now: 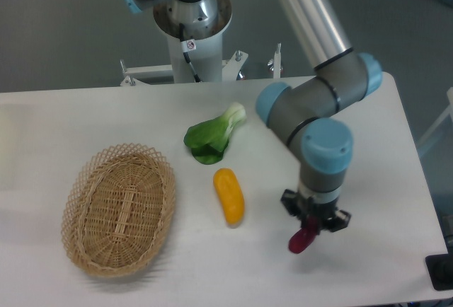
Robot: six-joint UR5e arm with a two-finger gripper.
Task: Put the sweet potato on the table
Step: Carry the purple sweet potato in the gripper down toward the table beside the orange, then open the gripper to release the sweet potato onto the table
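Note:
The sweet potato (302,240) is a small purple-magenta tuber. It hangs from my gripper (312,226) at the right front of the white table (85,119), close above the tabletop. It does not touch the surface. The gripper points down and is shut on the tuber's upper end, which the fingers hide.
A yellow-orange oblong vegetable (229,196) lies left of the gripper. A green leafy bok choy (214,135) lies behind it. An oval wicker basket (119,209) stands at the front left, with nothing in it. The table's right edge and front edge are near the gripper.

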